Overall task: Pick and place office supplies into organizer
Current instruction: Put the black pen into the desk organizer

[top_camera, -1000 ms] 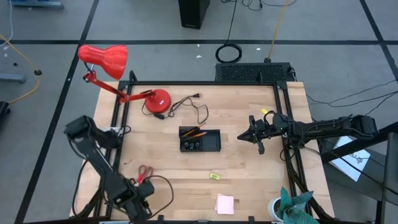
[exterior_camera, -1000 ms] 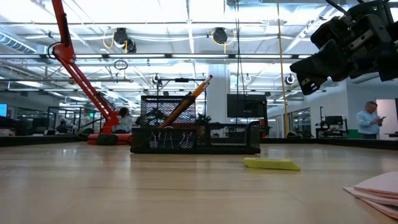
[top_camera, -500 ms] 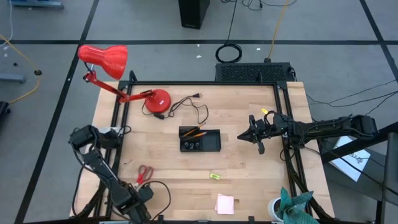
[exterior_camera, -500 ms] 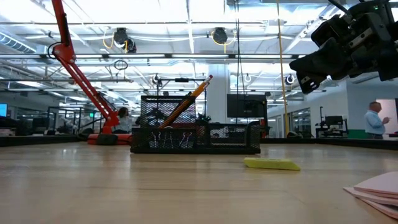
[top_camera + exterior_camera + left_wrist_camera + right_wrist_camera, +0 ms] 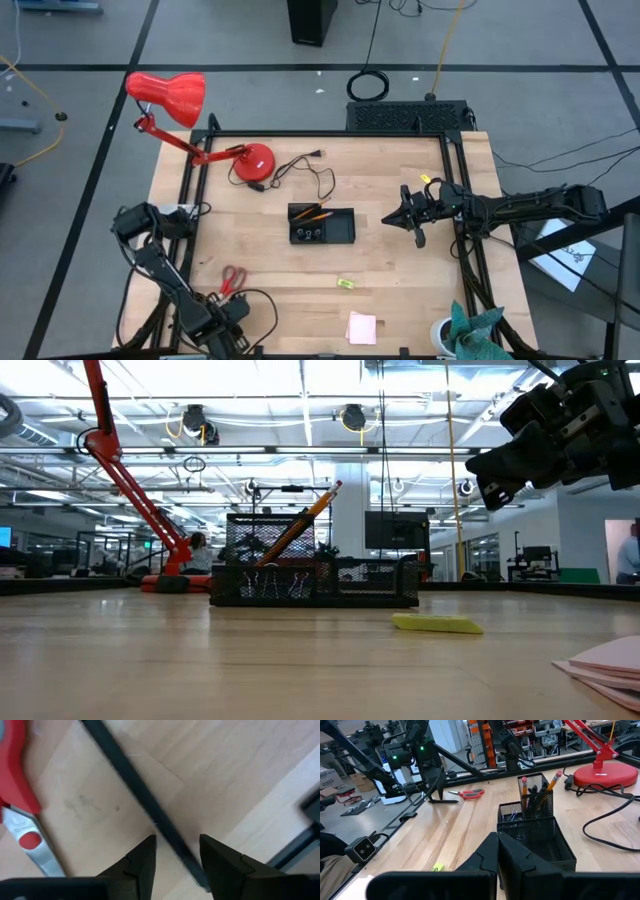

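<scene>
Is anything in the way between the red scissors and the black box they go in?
Nothing visible is. The scissors lie near the table's front left, and only bare wood runs from them to the organizer. The lamp cord lies beyond the organizer.

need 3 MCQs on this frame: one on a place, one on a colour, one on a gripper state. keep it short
1. Where do the red-handled scissors lie?
A. inside the organizer
B. flat on the table near the left gripper
C. under the lamp base

2. What colour is the sticky-note pad?
A. pink
B. blue
C. green

3. How do the right gripper's fingers stand?
A. wide open
B. shut on a pencil
C. shut, holding nothing

Answers:
1 B: the high view shows them on the wood beside the left gripper, well away from the organizer.
2 A: the pad by the table's near edge is pink in the high view.
3 C: the right wrist view shows the fingers pressed together with nothing between them, above the table.
</scene>
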You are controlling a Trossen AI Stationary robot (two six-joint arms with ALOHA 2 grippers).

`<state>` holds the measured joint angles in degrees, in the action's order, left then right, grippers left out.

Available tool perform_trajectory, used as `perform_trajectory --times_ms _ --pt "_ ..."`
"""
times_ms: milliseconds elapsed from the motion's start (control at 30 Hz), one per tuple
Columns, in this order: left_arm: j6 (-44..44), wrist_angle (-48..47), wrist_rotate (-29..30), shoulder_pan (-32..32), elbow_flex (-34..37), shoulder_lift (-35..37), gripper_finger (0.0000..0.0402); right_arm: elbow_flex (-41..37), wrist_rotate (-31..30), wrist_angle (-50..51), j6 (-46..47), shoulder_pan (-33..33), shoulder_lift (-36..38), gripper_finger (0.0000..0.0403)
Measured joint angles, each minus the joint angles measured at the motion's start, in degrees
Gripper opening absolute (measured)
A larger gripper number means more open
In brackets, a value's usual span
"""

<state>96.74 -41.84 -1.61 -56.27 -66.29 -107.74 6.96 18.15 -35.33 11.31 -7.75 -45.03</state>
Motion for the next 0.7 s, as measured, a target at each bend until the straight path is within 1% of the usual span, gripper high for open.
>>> perform_trajectory --times_ms 133,333,500,700 --pt "-1.7 1.0 0.4 0.6 0.0 -1.8 0.0128 0.0 0.0 0.0 0.0 0.0 0.0 0.0004" --pt "-5.7 2.9 -1.3 4.5 0.0 -2.0 0.01 0.0 0.0 0.0 0.0 0.0 0.0 0.0004" --pt "-13.2 4.5 -2.5 8.5 0.0 -2.2 0.01 0.0 -0.1 0.0 0.0 0.0 0.0 0.0004" --pt "-24.9 5.0 -1.8 11.9 0.0 -2.3 0.0094 0.0 -0.1 0.0 0.0 0.0 0.0 0.0004"
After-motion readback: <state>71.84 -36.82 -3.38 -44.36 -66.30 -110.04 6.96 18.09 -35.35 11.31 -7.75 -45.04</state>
